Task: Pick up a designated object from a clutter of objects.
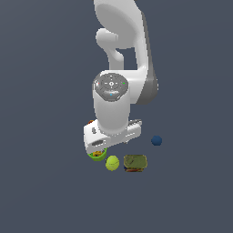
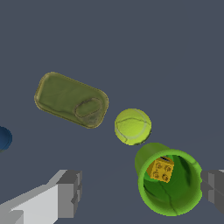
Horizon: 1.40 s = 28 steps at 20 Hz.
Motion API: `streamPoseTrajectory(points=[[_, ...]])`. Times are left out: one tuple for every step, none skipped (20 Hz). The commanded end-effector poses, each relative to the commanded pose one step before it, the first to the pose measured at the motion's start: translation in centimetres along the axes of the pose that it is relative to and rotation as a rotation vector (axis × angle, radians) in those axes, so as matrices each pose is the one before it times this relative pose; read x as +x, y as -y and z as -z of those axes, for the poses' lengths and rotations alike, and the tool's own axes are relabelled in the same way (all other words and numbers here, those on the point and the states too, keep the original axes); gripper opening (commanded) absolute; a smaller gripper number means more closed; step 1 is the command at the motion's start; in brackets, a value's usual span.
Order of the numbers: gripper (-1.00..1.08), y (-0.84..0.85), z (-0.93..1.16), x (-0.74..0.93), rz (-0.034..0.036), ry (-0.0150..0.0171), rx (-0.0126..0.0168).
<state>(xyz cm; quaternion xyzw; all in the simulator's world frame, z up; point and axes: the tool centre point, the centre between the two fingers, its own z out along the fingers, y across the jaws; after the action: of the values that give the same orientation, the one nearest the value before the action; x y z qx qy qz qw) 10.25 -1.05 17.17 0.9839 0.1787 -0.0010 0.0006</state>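
The yellow-green ball [image 1: 112, 163] [image 2: 132, 126] lies on the dark floor between a green cup [image 1: 97, 154] [image 2: 168, 183] and an olive-brown flat tin [image 1: 135, 163] [image 2: 71, 99]. An orange block [image 2: 161, 169] rests inside the cup. My gripper [image 2: 142, 191] is open and hangs above the clutter. Its fingers [image 2: 70, 192] are spread wide to either side of the cup, and the ball sits just beyond them, untouched. In the exterior view the hand [image 1: 112, 135] hides the fingers and part of the cup.
A dark blue ball [image 1: 156, 140] [image 2: 3, 138] lies apart, toward the exterior view's right of the tin. A small orange bit [image 1: 91, 122] peeks out beside the hand. The arm's white links rise behind the clutter.
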Motion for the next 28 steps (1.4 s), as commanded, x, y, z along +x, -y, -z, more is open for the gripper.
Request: streamPoseTrajectory(points=[[1.00, -0.531, -2.106, 0.682, 0.03609, -0.00129, -0.00035], [1.00, -0.178, -0.744, 0.192, 0.01205, -0.00009, 0.00005], [1.00, -0.163, -0.699, 0.168, 0.01122, -0.00009, 0.00007], [1.00, -0.149, -0.652, 0.146, 0.01039, -0.00009, 0.00008], [1.00, -0.136, -0.604, 0.126, 0.00954, -0.00009, 0.00009], [1.00, -0.122, -0.554, 0.108, 0.00872, -0.00009, 0.00009], [1.00, -0.109, -0.504, 0.092, 0.00789, -0.00009, 0.00009], [1.00, -0.097, -0.453, 0.077, 0.00704, -0.00009, 0.00009], [1.00, -0.083, -0.401, 0.065, 0.00623, -0.00008, 0.00008], [1.00, -0.071, -0.349, 0.054, 0.00539, -0.00007, 0.00008], [1.00, -0.060, -0.296, 0.043, 0.00455, -0.00006, 0.00007], [1.00, -0.049, -0.243, 0.034, 0.00372, -0.00005, 0.00006], [1.00, -0.038, -0.189, 0.025, 0.00289, -0.00004, 0.00004], [1.00, -0.027, -0.135, 0.018, 0.00207, -0.00003, 0.00003], [1.00, -0.013, -0.081, 0.012, 0.00129, -0.00002, 0.00002], [1.00, -0.001, -0.027, 0.006, 0.00049, -0.00001, 0.00001], [1.00, 0.038, 0.094, -0.067, -0.00293, 0.00124, 0.00062], [1.00, -0.001, -0.039, -0.001, 0.00000, 0.00000, 0.00000], [1.00, -0.004, -0.116, -0.002, 0.00000, 0.00000, 0.00000], [1.00, -0.006, -0.194, -0.004, 0.00000, 0.00000, 0.00000], [1.00, -0.008, -0.270, -0.007, 0.00000, 0.00000, 0.00000], [1.00, 0.017, -0.332, 0.003, 0.00044, -0.00018, -0.00009], [1.00, 0.015, -0.408, 0.000, 0.00044, -0.00018, -0.00009], [1.00, -0.012, -0.495, -0.017, 0.00000, 0.00000, 0.00000], [1.00, 0.013, -0.552, -0.008, 0.00045, -0.00018, -0.00009], [1.00, 0.013, -0.599, -0.011, 0.00045, -0.00018, -0.00009], [1.00, 0.014, -0.535, -0.008, 0.00045, -0.00018, -0.00008], [1.00, -0.012, -0.468, -0.016, 0.00000, 0.00000, 0.00000]])
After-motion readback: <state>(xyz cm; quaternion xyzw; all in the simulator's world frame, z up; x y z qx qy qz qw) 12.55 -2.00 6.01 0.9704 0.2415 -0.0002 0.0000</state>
